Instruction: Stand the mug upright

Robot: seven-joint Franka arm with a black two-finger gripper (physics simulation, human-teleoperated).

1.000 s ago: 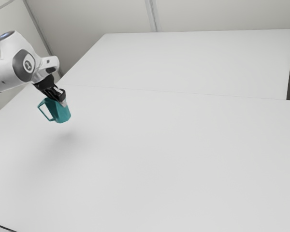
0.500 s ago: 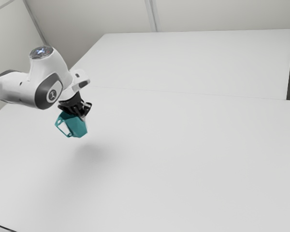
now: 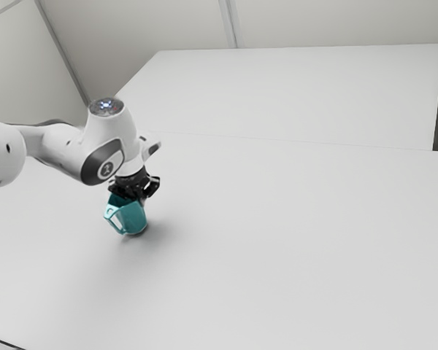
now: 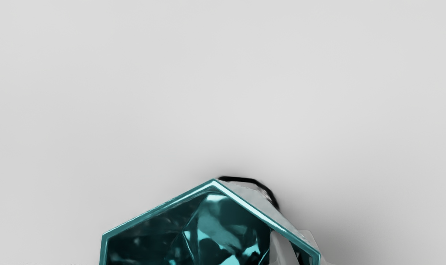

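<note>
In the exterior view, reaching in from the exterior view's left with the white arm [image 3: 106, 149], then bending down to the black gripper [image 3: 143, 198] low over the pale table [image 3: 277, 255]. Holding the teal mug [image 3: 134, 219] right beneath, over the table's part toward the exterior view's left. Tipped somewhat off upright, with the base downward and the open top upward, leaning toward the exterior view's left. Turned with the handle [image 3: 113, 220] to that same side, out from under the gripper. Spreading round the base, and further toward the exterior view's right, a soft shadow [image 3: 159, 235]. Perhaps just touching the table with the base, but too small there to tell for certain. In the wrist view, looking down into the mug past an angular, shiny rim [image 4: 156, 206], to a dark teal inside with bright reflections. Grasping the mug by its side wall, with one grey finger [image 4: 280, 250] down inside and the other finger [image 4: 310, 236] against the outside, close together with the wall pinched between. Beyond the rim, showing plain table on the far side from the fingers, with faint shading close to the mug.
</note>
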